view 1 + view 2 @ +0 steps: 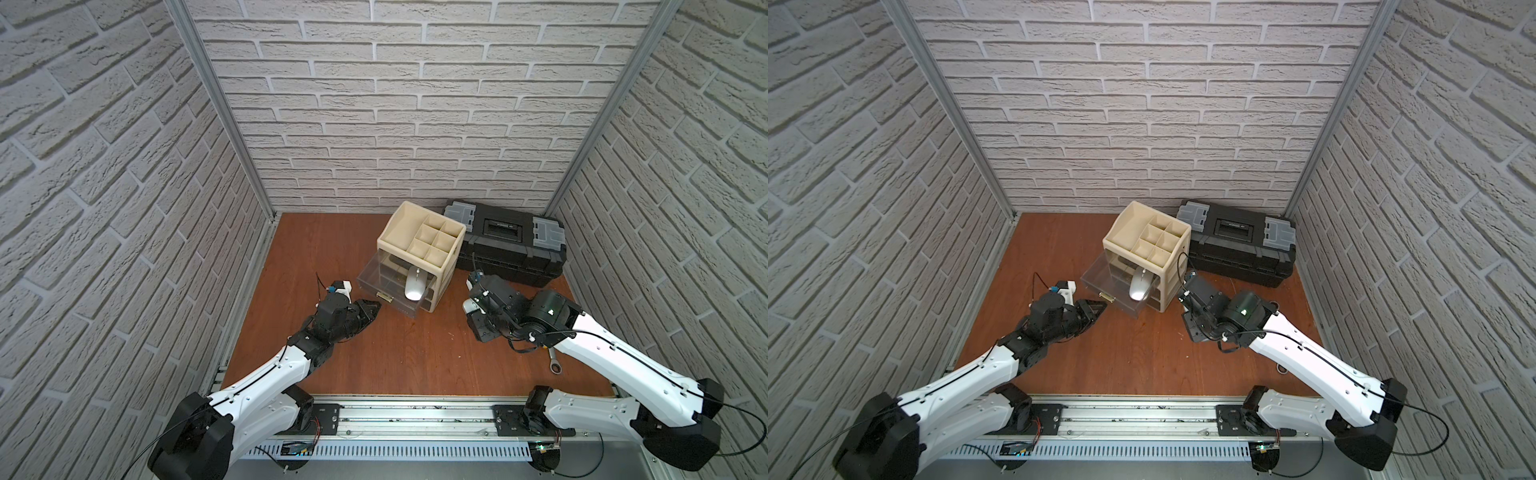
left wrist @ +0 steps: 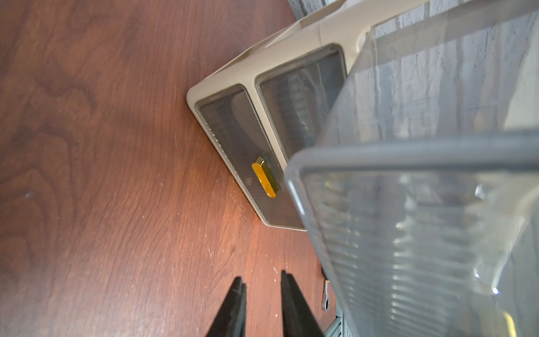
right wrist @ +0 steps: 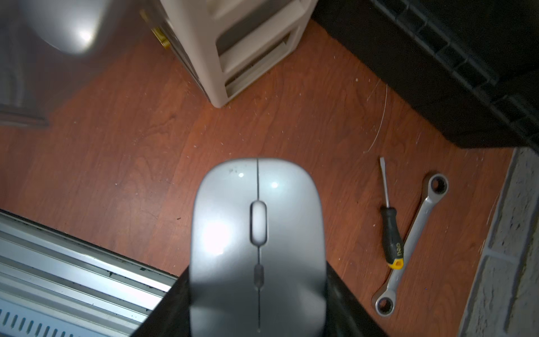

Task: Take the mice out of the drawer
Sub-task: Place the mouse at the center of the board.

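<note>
In both top views the clear drawer (image 1: 371, 277) (image 1: 1096, 277) stands pulled out of the cream organiser (image 1: 446, 270). A slim silver mouse (image 1: 414, 285) (image 1: 1138, 286) lies inside it. My left gripper (image 1: 375, 306) (image 2: 261, 277) hovers low over the table just in front of the drawer's gold handle (image 1: 384, 296), narrowly open with nothing between its fingers. To the right of the organiser, my right gripper (image 1: 473, 309) (image 3: 258, 306) is shut on a second silver mouse (image 3: 258, 221), held above the table. No other mice show.
A black toolbox (image 1: 507, 245) sits behind the organiser at the back right. A steel wrench (image 3: 414, 239) and a black screwdriver (image 3: 389, 224) lie on the table near the right wall. Brick walls enclose three sides, and a metal rail (image 1: 415, 415) runs along the front.
</note>
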